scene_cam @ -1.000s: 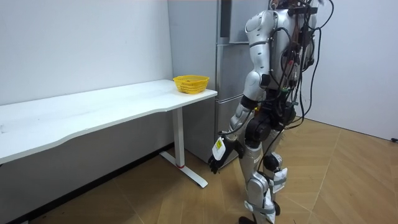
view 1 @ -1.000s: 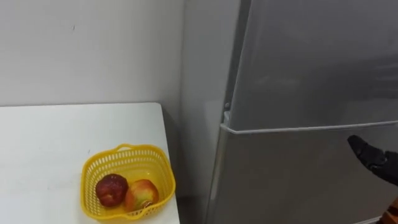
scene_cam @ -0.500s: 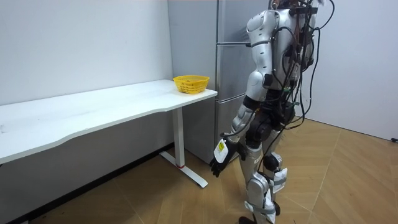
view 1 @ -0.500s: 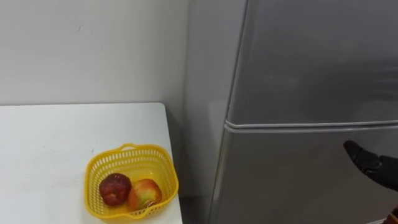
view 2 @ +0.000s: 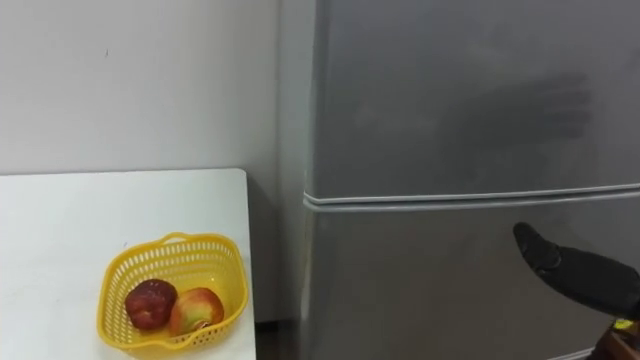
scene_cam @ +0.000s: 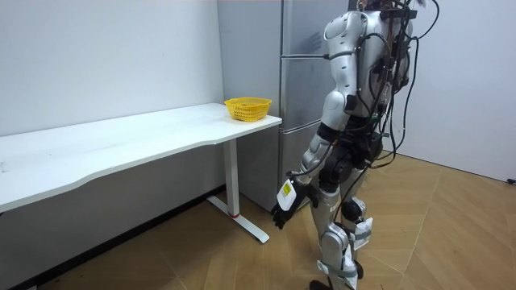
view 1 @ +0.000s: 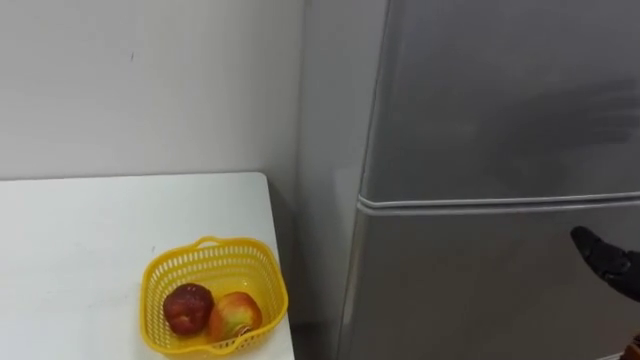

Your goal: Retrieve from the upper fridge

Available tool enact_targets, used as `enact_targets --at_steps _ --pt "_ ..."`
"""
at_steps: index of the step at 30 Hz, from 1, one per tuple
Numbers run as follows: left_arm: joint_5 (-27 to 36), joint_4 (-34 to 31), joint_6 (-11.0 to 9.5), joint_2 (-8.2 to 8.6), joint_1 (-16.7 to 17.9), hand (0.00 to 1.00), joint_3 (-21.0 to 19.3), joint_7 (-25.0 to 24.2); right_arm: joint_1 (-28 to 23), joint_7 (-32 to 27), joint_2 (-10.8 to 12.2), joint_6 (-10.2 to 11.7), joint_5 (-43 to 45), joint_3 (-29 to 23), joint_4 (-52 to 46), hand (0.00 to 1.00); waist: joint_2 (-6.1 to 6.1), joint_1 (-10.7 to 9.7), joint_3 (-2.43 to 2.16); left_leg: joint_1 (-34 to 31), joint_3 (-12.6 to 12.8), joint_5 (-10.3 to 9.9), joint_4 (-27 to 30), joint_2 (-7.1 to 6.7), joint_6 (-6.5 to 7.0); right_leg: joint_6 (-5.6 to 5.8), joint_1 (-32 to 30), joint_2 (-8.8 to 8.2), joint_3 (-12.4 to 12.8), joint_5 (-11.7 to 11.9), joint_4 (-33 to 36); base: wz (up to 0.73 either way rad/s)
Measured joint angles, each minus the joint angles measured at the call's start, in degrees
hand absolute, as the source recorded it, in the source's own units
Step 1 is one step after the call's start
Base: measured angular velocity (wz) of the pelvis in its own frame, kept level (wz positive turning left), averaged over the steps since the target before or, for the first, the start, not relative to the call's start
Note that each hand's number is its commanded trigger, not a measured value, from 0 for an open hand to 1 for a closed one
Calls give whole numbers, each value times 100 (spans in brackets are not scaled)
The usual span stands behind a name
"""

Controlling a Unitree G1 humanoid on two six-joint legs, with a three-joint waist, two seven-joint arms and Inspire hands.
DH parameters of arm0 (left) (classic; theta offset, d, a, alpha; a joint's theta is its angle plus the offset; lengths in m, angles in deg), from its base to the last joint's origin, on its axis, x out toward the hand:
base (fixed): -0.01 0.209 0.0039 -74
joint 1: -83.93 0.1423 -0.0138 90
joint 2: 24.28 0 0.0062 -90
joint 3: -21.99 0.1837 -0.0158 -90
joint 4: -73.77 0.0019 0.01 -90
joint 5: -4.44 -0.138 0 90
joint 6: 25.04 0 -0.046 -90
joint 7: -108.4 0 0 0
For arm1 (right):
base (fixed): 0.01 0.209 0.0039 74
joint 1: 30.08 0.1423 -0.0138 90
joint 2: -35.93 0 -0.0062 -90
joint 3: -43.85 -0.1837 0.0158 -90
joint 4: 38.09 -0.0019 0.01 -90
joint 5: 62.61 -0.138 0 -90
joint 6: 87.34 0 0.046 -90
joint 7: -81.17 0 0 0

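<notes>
At the left we see one white worktop (view 1: 80,260) against the wall, and near its right end one yellow basket (view 1: 262,275) holding two pieces of fruit, a dark red fruit (view 1: 187,306) touching a red-and-yellow fruit (view 1: 233,315) on its right. In the room view we find the robot standing before the fridge (scene_cam: 302,80), just past the worktop's end. Its left hand (scene_cam: 282,211) hangs low beside the thigh with loose fingers, holding nothing, well apart from any door. Right of the basket stands the one grey fridge, which has three doors. The upper door (view 1: 500,100) and the middle door (view 1: 470,290) are both shut, and they meet at a pale seam (view 1: 480,201) running left to right. Whatever may lie behind the upper door is out of our sight, so we cannot say what it is or how many there are, or whether anything is to be fetched. At the far right the right hand (view 1: 608,262) hovers before the middle door, below the seam. Its dark fingers look straight and together, pointing up and to the left, and they clasp nothing. We cannot tell whether they touch the door. The upper door, tall and upright, lies above the right hand, across the seam. That hand is by far the nearer of the two. We can make out no handle from here.
</notes>
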Motion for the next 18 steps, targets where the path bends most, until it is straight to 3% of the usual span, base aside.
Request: enact_targets --at_steps 7,13,15,18 --pt "9 -76 36 3 8 0 1 113 -278 -344 74 55 63 26 587 0 44 35 20 45 3 -11 -7 4 -11 0 35 6 5 0 -2 0" --pt "23 -48 112 124 -86 0 82 264 -564 -669 595 19 34 265 2670 0 62 51 -5 72 -19 -10 -48 1 -11 4 69 -1 -19 -3 -21 3" --pt "65 -5 131 181 -84 0 106 359 -592 -710 800 -19 -231 431 3435 0 131 48 -47 96 -10 -9 -42 -1 -10 7 84 1 -5 -5 -21 -5" --pt "163 -12 133 187 -147 0 101 464 -590 -722 935 -43 -671 676 4426 0 151 37 -45 112 -7 -9 -40 0 -11 8 115 -5 -49 -7 -51 1"
